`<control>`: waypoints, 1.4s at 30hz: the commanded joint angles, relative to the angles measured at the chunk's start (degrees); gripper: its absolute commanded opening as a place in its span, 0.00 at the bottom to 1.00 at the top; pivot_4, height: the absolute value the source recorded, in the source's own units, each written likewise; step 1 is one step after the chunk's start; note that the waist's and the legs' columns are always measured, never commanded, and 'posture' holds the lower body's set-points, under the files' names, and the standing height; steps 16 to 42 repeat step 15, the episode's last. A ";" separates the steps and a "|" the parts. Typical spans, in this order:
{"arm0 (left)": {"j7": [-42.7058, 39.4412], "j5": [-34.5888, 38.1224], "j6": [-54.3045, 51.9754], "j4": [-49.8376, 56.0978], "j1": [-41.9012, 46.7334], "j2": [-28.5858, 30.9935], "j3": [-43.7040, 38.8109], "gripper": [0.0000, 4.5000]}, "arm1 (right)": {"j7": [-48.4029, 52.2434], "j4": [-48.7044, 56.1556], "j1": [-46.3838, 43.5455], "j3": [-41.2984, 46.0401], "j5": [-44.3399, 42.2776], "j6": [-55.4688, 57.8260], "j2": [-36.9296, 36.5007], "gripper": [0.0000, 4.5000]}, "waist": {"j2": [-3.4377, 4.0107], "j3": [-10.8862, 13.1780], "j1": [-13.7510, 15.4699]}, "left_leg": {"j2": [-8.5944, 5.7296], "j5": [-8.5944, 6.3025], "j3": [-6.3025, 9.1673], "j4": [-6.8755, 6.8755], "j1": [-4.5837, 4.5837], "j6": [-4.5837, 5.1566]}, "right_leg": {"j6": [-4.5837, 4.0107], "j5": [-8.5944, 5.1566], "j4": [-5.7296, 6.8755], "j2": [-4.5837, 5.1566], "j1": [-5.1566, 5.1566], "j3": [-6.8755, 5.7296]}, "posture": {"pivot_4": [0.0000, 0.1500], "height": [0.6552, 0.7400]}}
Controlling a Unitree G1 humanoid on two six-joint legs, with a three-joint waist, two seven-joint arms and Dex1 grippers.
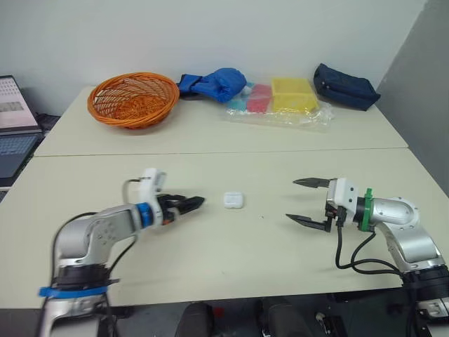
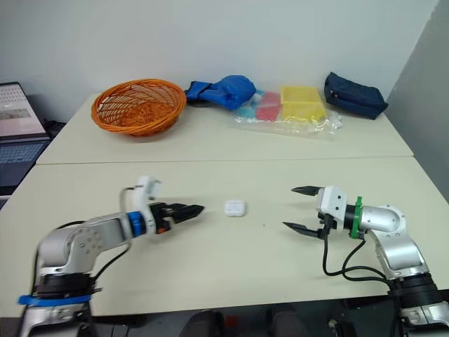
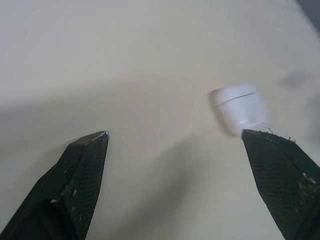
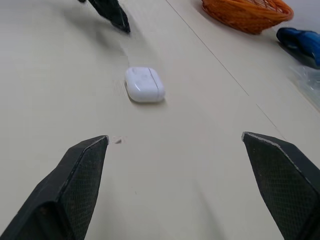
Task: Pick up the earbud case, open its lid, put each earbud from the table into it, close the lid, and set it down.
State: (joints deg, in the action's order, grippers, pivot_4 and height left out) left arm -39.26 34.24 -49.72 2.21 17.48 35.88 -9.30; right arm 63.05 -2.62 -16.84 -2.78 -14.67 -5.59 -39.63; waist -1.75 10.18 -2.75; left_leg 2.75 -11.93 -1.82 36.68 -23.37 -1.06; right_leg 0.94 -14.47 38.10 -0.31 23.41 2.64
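Widely parted jaws, left gripper, right gripper, earbud case untouched between

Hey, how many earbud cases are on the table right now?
1. The earbud case lies with its lid shut on the near table, between the left gripper and the right gripper, touching neither.

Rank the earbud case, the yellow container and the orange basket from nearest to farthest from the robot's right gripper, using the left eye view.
Measured from the right gripper:
1. earbud case, close by, just to the gripper's left.
2. yellow container, at the back, roughly straight ahead.
3. orange basket, at the back and far over to the left.
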 commanded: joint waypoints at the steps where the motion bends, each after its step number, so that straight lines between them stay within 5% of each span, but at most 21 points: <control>1: -7.52 -8.10 18.26 -0.35 -0.83 3.89 2.35 0.99 | 1.15 -1.20 -0.69 3.30 -1.70 -0.71 -1.74 1.00 | -0.02 0.01 0.97 | -0.02 0.00 -0.02 0.00 -0.03 0.00 | -0.01 -0.01 -0.04 0.09 -0.01 -0.03 | 1.00 1.00; 5: -10.88 -17.08 34.52 -2.58 -4.96 8.38 4.12 0.99 | 1.02 0.62 -1.05 5.02 -4.24 2.80 -2.36 1.00 | -0.02 0.01 1.35 | 0.03 0.00 -0.11 -0.06 -0.19 0.00 | -0.09 0.01 -0.12 0.78 0.11 -0.03 | 1.00 1.00; 11: -14.48 -19.08 49.93 -11.19 -3.99 7.70 2.04 0.99 | 0.83 4.25 -0.45 5.33 -6.35 6.82 -2.25 1.00 | -0.04 0.01 1.38 | -0.06 -0.01 -0.18 -0.08 -0.52 0.02 | -0.02 0.02 -0.20 1.02 0.32 -0.20 | 1.00 1.00; 42: -14.88 -18.97 50.89 -13.44 -2.40 7.11 2.69 0.99 | 0.64 4.17 -0.71 5.26 -6.13 7.42 -2.07 1.00 | -0.04 0.01 1.46 | -0.06 -0.01 -0.23 -0.07 -0.54 0.02 | 0.29 -0.12 -0.13 0.93 0.32 -0.31 | 1.00 1.00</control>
